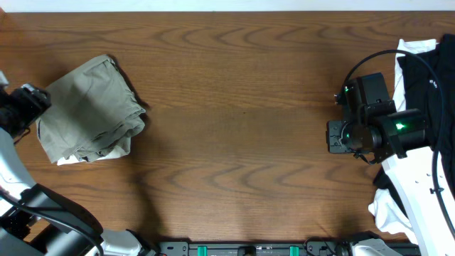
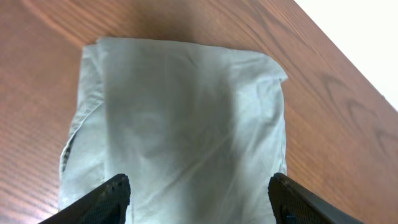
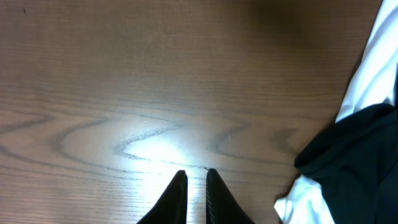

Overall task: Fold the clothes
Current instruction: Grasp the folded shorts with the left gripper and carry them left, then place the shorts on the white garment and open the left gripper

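The khaki shorts (image 1: 89, 110) lie folded into a compact bundle at the table's left side, with a pale edge showing at the bundle's lower front. In the left wrist view the folded shorts (image 2: 186, 124) fill the middle of the frame. My left gripper (image 1: 34, 99) is at the bundle's left edge, open and empty, its two fingers (image 2: 199, 193) spread wide over the cloth. My right gripper (image 1: 333, 136) is at the right side of the table, far from the shorts. Its fingers (image 3: 196, 180) are nearly together over bare wood and hold nothing.
A black garment with white trim (image 1: 426, 71) and a white garment (image 1: 391, 210) lie at the table's right edge, under and beside the right arm. They also show in the right wrist view (image 3: 354, 162). Bare wooden tabletop (image 1: 242, 121) lies between the arms.
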